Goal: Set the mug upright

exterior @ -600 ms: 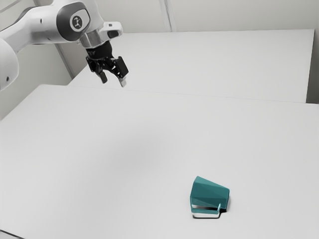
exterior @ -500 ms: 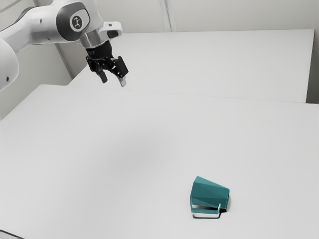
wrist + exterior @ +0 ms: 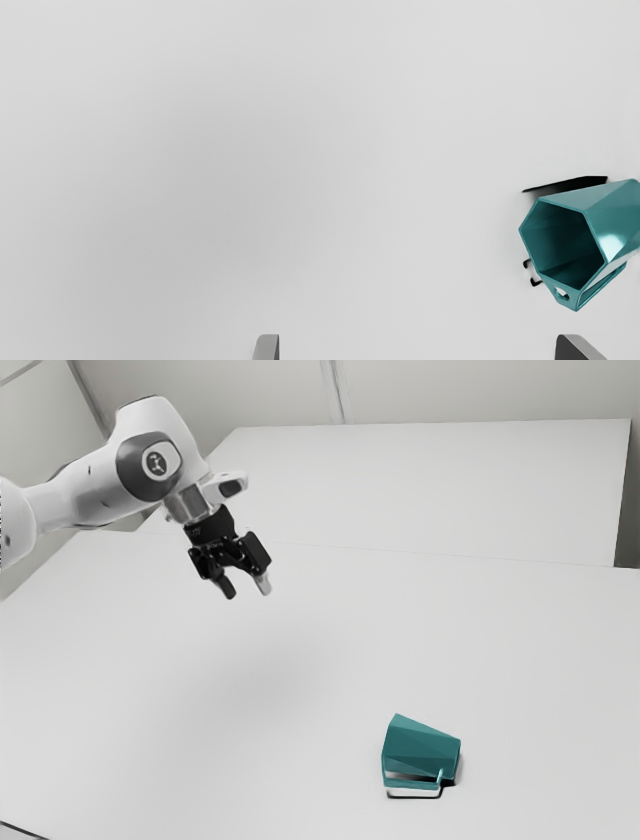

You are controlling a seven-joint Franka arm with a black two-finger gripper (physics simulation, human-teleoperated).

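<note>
High above the table, toward the exterior view's upper left, hangs my gripper [image 3: 247, 590], its two fingers spread apart with nothing between them. The teal faceted mug [image 3: 420, 750] lies on its side on the table, well away from the gripper, its handle low toward the near side. In the wrist view the gripper [image 3: 417, 347] is open, and the mug [image 3: 612, 215] lies beyond one fingertip, its hollow mouth facing the camera and its base cut off by the picture's edge.
The white table [image 3: 250, 740] carries the mug. Behind it stands another white surface [image 3: 430, 490], with pale walls around.
My arm has lowered and shifted slightly toward the exterior view's right, bringing the gripper closer to the table. The mug has not moved.
</note>
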